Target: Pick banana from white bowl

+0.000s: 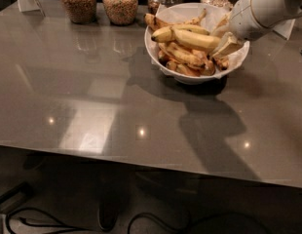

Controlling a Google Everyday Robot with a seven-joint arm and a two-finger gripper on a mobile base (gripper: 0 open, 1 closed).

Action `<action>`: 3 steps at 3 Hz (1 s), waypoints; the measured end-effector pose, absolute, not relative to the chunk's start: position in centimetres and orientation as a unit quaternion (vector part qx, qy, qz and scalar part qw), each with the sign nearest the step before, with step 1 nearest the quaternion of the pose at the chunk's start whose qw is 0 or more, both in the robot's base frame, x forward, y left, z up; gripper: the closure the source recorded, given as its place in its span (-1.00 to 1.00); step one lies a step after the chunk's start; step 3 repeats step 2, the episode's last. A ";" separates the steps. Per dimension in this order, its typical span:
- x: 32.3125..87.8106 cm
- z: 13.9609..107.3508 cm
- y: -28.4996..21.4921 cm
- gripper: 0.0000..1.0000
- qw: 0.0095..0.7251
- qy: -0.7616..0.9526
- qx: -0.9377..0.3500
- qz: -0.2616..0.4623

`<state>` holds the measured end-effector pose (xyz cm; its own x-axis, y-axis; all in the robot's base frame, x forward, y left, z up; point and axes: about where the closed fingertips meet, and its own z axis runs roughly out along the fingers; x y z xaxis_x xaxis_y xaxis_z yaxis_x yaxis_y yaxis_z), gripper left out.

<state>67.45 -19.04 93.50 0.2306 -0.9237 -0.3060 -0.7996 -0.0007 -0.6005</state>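
Nearest, dark cables [156,218] lie on the floor under the grey table [92,111]. Farther back on the right of the table stands the white bowl [190,77], heaped with small spotted bananas [182,57]. The banana [197,39] lies across the top of the heap. The gripper [228,45] is down in the bowl at the banana's right end, on the white arm [268,6]; whether it is clamped on the fruit cannot be told. Glass jars [79,1] line the far edge.

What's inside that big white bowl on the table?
A pile of bananas: a thick bright-yellow banana on top, smaller brown-blotched ones beneath. The robot's hand reaches into the round white bowl at its right side, covering that banana's end. The bowl's bottom is hidden.
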 end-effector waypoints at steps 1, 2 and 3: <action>66.0 95.7 -19.4 1.00 0.354 0.609 -0.703 -0.092; 64.2 98.0 -19.3 1.00 0.362 0.601 -0.709 -0.074; 64.2 98.0 -19.3 1.00 0.362 0.601 -0.709 -0.074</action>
